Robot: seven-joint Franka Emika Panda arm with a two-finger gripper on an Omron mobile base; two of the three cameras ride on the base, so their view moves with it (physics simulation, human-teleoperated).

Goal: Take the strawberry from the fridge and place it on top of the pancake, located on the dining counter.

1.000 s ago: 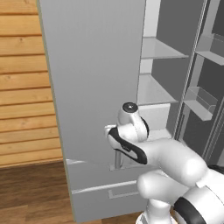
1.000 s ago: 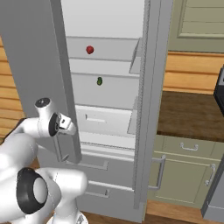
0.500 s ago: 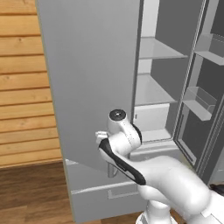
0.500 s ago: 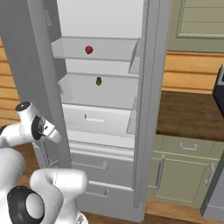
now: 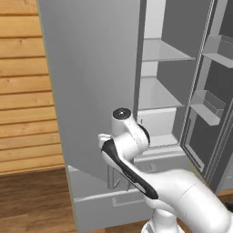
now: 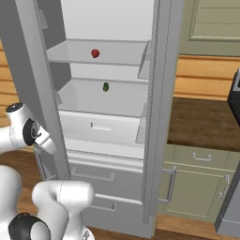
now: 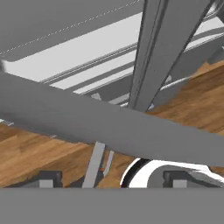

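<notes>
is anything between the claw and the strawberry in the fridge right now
Yes. The strawberry sits on an upper fridge shelf with open space in front. The claw is low at the open left door, by its handle, so the door's edge stands between them; the arm must come around it.

My claw [image 7: 111, 179] sits low at the bottom of the hand view, and only the tops of its two fingertips [image 7: 49, 178] clear the lower band. From the base cameras it is in sight at the open fridge door [image 5: 91, 86]. The grey bar [image 7: 157, 52] rising straight ahead of my claw runs off the top edge. Far above and beyond my claw, the strawberry [image 6: 95, 53] is a red dot too small for detail (the dark green item [image 6: 106, 86] below it likewise). The fridge [image 6: 154, 117] is cut off at the top.
</notes>
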